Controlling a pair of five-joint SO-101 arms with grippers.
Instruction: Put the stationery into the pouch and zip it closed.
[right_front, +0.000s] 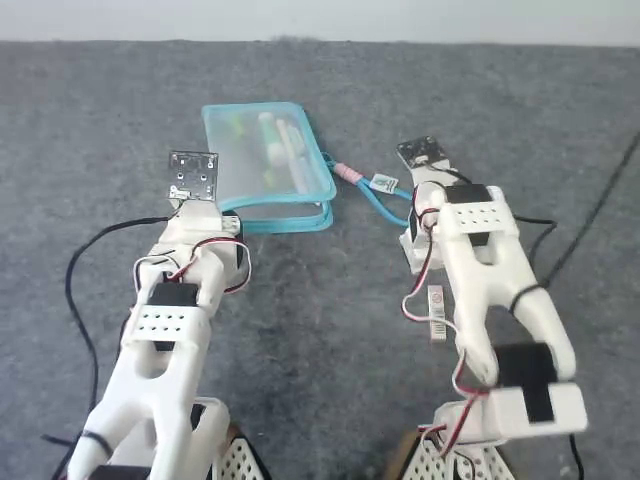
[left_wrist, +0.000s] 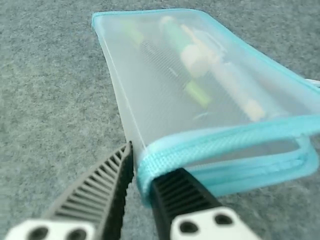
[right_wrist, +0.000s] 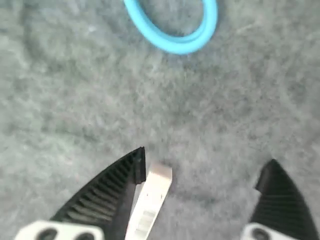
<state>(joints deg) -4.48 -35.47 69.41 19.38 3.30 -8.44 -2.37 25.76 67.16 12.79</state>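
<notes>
Two arms stand side by side at one grey table (right_front: 100, 120). The left gripper (left_wrist: 140, 162) is clenched on the near left corner of the single pouch (right_front: 265, 160), its two ribbed fingers (left_wrist: 112, 187) pinching the teal edge band between them. The pouch lies flat on the table ahead of the left arm, see-through with a teal border. Stationery (left_wrist: 195, 60) lies inside it: several green and white pen-like pieces packed together, too blurred behind the wall to count. Whether the zip is fully drawn cannot be told.

At the pouch's right side one pink piece (right_front: 347, 172) joins it to one blue loop (right_wrist: 175, 46), which trails across the table towards the right arm and carries one small white label (right_front: 383, 183).

The right gripper (right_wrist: 207, 162) hangs just above the table near that loop, spread wide with nothing between its fingers. One white strip (right_wrist: 152, 195) lies on the table just beside one of its fingers, well apart from the other.
</notes>
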